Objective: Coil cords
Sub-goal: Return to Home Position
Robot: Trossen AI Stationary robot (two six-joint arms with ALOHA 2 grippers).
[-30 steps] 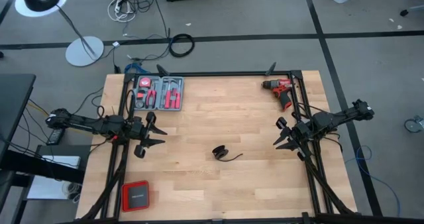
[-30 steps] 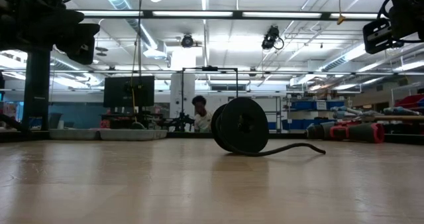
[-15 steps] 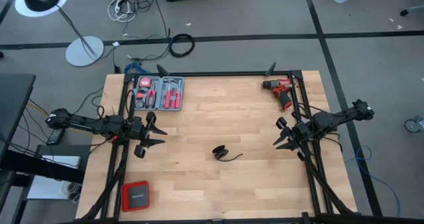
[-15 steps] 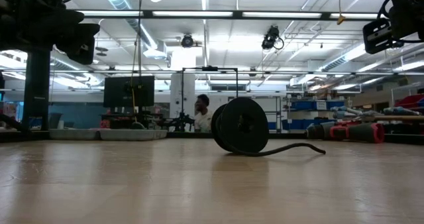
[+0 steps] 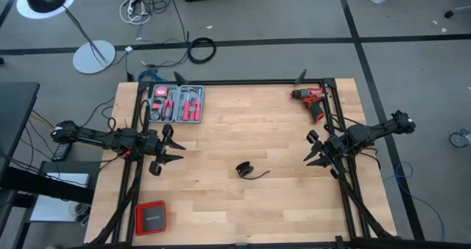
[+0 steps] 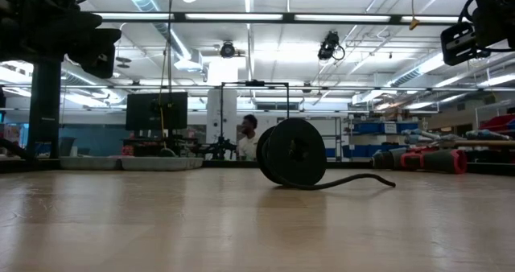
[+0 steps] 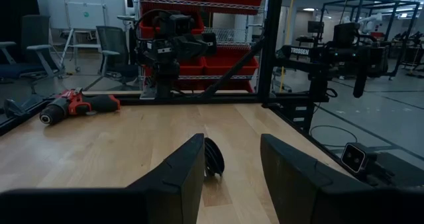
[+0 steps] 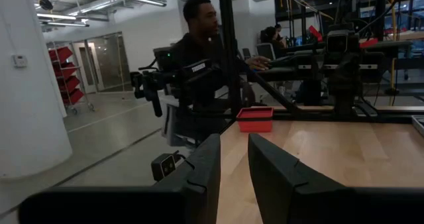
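The thin black cord [image 5: 246, 170] lies mid-table, mostly wound into a small roll [image 6: 294, 153] that stands on its edge on the wood. Its loose tail [image 6: 362, 179] trails flat toward the table's right. In the left wrist view the roll [image 7: 213, 158] shows ahead between the fingers, well beyond them. My left gripper [image 5: 180, 151] hovers open at the table's left side and points level toward the middle. My right gripper [image 5: 309, 147] hovers open at the right side, facing the left one. Neither touches the cord.
A red drill [image 5: 313, 102] lies at the far right. An open case of red-handled pliers [image 5: 176, 105] sits at the far left, and a red box [image 5: 150, 218] at the near left corner. A person [image 8: 205, 52] sits beyond the table's left side.
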